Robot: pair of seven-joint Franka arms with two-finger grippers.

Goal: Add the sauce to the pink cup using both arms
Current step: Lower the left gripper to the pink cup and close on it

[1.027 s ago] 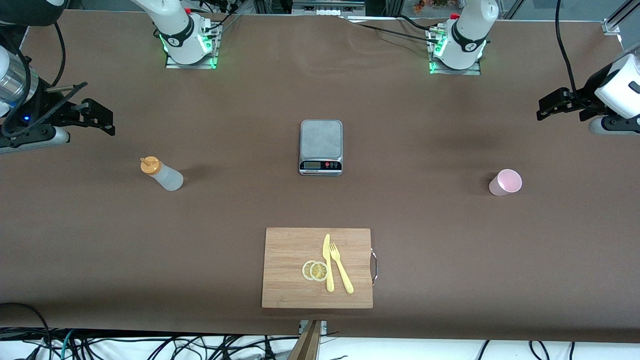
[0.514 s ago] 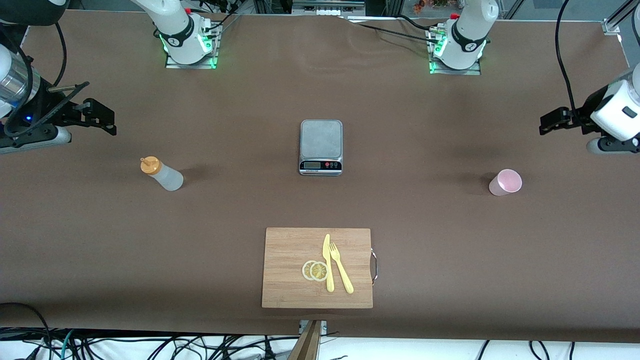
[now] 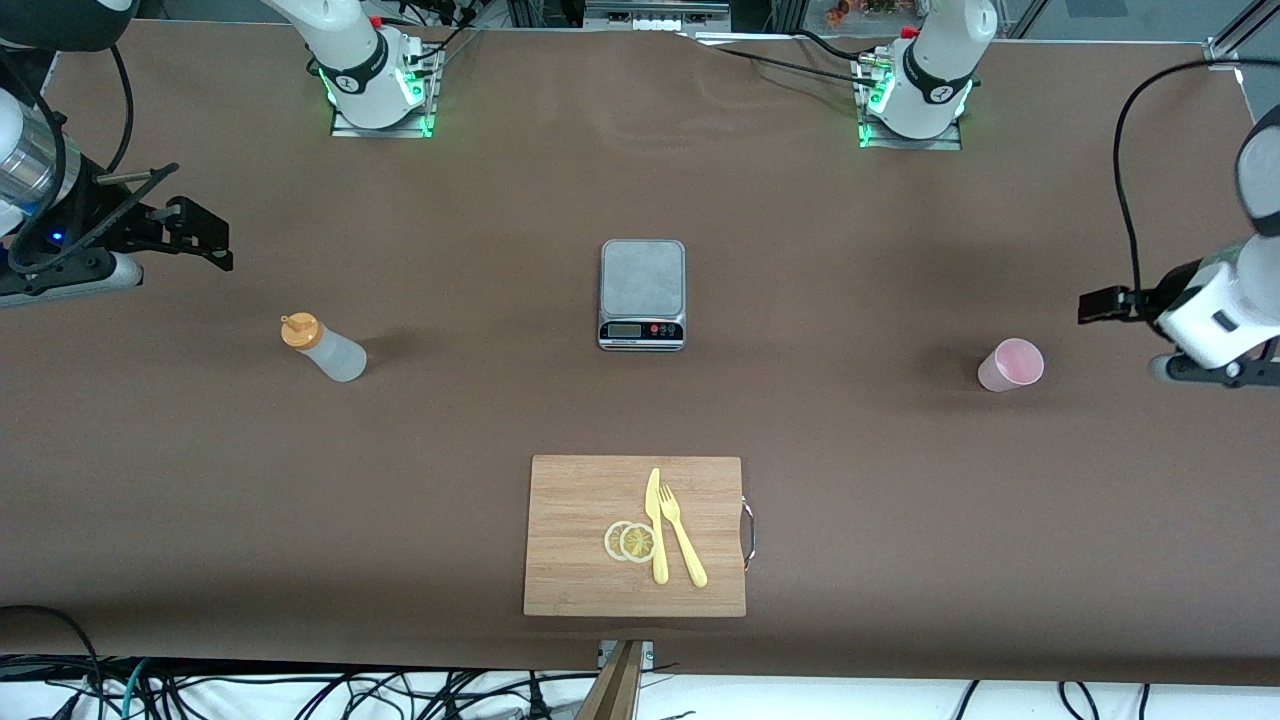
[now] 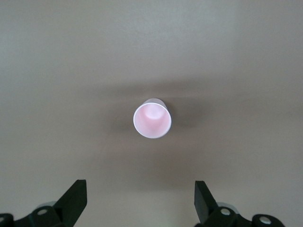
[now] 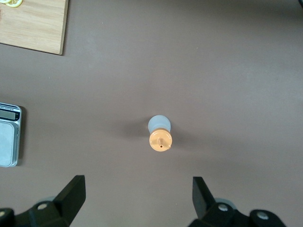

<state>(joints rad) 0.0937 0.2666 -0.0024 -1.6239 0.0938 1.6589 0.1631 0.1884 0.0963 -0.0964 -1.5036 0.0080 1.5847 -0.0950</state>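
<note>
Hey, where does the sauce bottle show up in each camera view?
Front view: sauce bottle stands upright toward the right arm's end of the table, level with the scale.
Right wrist view: seen from above, mid-picture, orange cap up.
Left wrist view: not in it.
Shared landmark: the scale, in the front and right wrist views.

The small grey kitchen scale [image 5: 8, 135] is cut by the right wrist view's edge, only one side showing. The pale wooden cutting board [image 5: 33, 23] and a yellow lemon slice [image 5: 10, 3] are cropped there too.
</note>
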